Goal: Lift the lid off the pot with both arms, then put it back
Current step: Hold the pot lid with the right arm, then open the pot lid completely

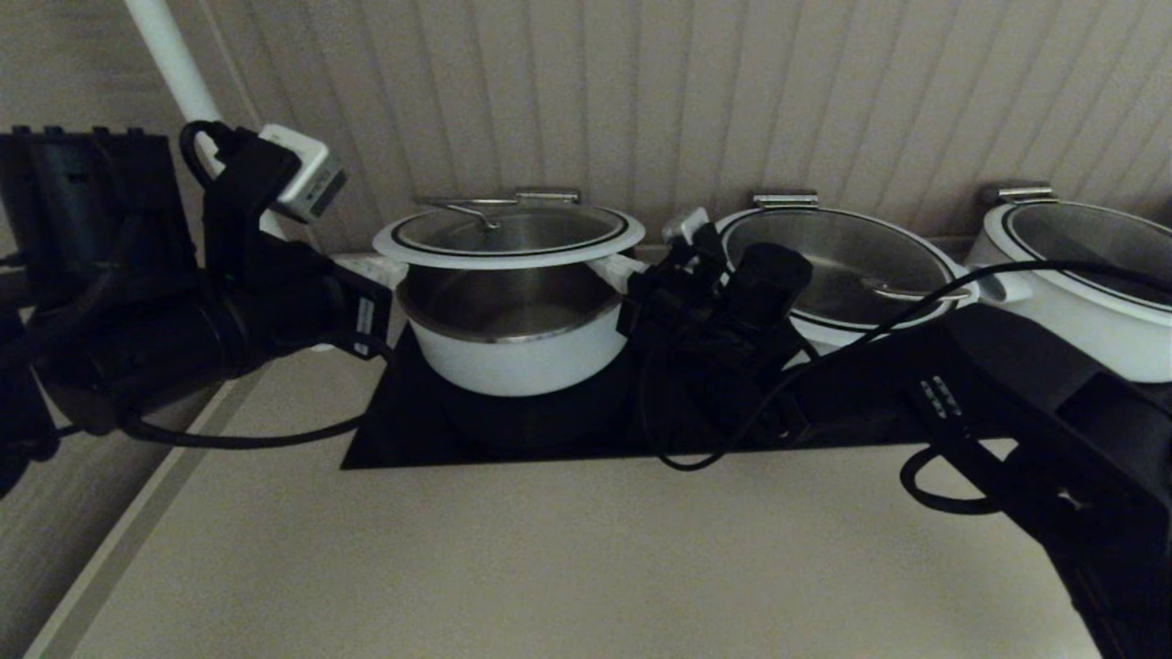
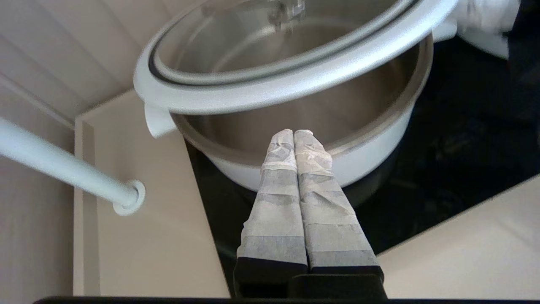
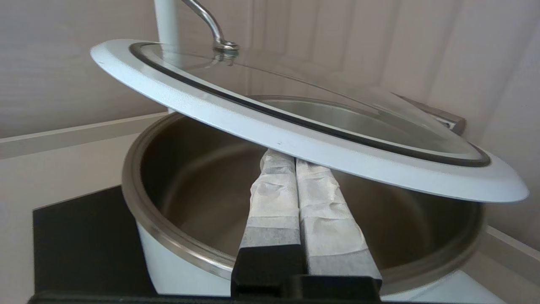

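Both grippers, left point(image 2: 294, 134) and right point(image 3: 283, 157), have fingers pressed together, only the right propping from beneath the lid point(image 1: 509, 233) above the pot point(image 1: 515, 334); its glass looks rigid, slippery and breakable, so supporting the white rim seems safest.

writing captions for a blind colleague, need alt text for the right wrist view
A round glass lid with a white rim hangs tilted above an open white pot with a steel inside, propped from below on the closed, white-wrapped right pincer. The lid's steel loop handle rises at its top, and the pot stands on a black cooktop before a pale panelled wall.
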